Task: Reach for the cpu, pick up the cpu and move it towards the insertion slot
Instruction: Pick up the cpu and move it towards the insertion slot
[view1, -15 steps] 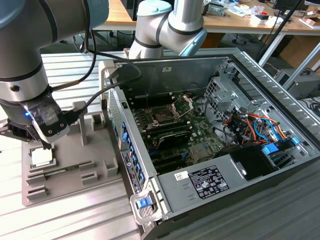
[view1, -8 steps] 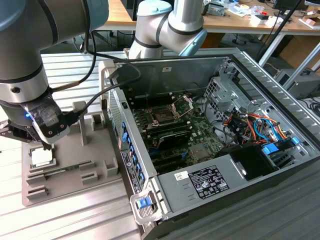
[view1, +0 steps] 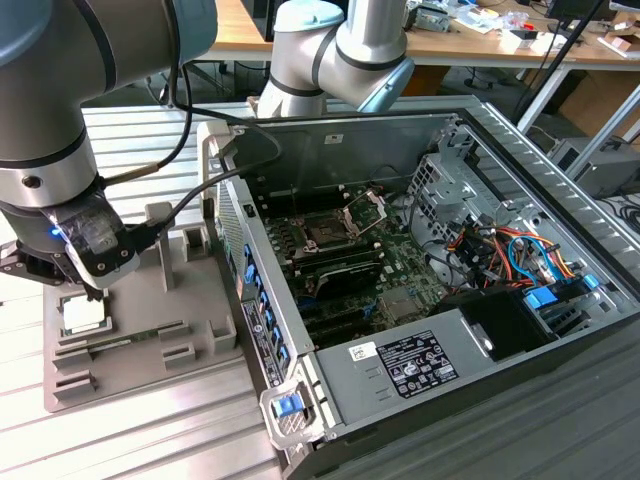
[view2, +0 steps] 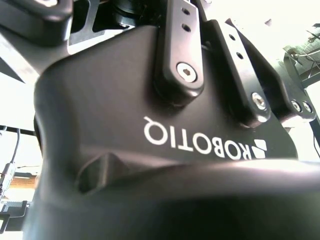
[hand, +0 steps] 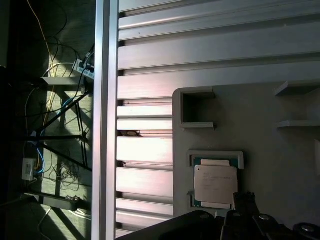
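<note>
Nearest the exterior camera: the thick grey-and-silver robot arm (view1: 40, 100), crowding the exterior view's upper left. Its last segment points straight down. A second bent joint shows farther back, behind the computer case. A black cable loops from the wrist toward the case wall. At the foot of the arm the black gripper (view1: 48, 272) hangs low over the flat grey plastic tray (view1: 140, 340), which rests on the ribbed aluminium table (view1: 150, 430). The second wrist view sits right against the gripper's matte black housing, with bolted link bars above it. The gripper is closed on nothing, but contact with the chip cannot be made out. The cpu (view1: 82, 315), a small flat square chip with a whitish-silver metal face and green rim, lies flat in a square recess of the tray, just beside and below the gripper, not lifted. In the first wrist view the cpu (hand: 215, 184) sits framed by the recess walls, and a dark part of the gripper (hand: 244, 212) comes in just at one edge of it. The tray's (hand: 260, 115) other pockets are around it, with the table slats (hand: 150, 60) beyond. The insertion slot (view1: 325, 235), a square dark socket with a shiny silver frame tilted up beside it, is on the green motherboard (view1: 400, 290) inside the open black computer case (view1: 560, 380). It is well apart from the cpu, toward the exterior view's right. Blue and orange cables (view1: 520, 250) bunch at the case's far side.
</note>
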